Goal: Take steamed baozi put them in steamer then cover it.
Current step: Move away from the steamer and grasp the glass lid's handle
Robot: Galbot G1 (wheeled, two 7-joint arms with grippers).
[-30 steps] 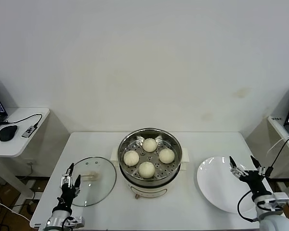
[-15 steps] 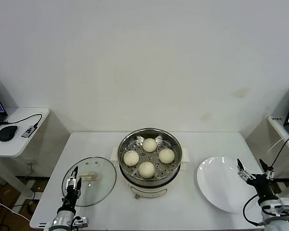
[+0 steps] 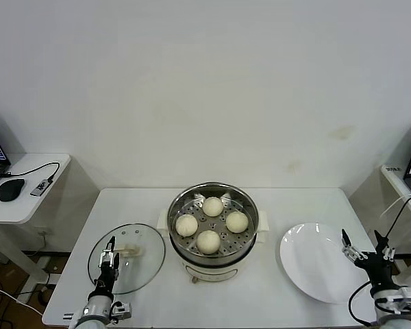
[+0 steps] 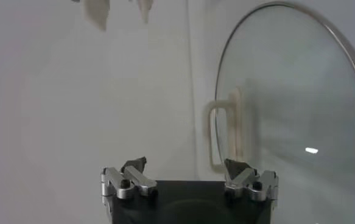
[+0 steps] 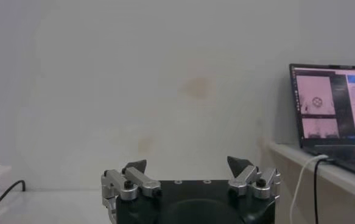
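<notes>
Sitting four together in the steamer [image 3: 213, 223] at mid-worktop [image 3: 260, 288]: steamed baozi [image 3: 208, 241]. Lying flat just left of it, off the pot: cover [image 3: 127, 257]. Hovering over the cover, spread wide and empty: left tool [image 3: 109, 261]. Hanging beside the white plate [image 3: 315, 264], likewise gaping, gripping nothing: right tool [image 3: 366, 250].

A: You see four cream-white steamed baozi [image 3: 208, 241], plain and smooth. What colour is the steamer [image 3: 213, 227] under them?

B: You see shiny silver metal dotted with little holes, on a cream-white pot.

A: And the cover [image 3: 127, 258]?

B: You look right through it. It is clear glass with a silver rim and a cream-white handle.

A: The rest?

B: You see a white plate [image 3: 316, 263], a white table [image 3: 281, 205], and a black mouse [image 3: 11, 189] on the side desk.
</notes>
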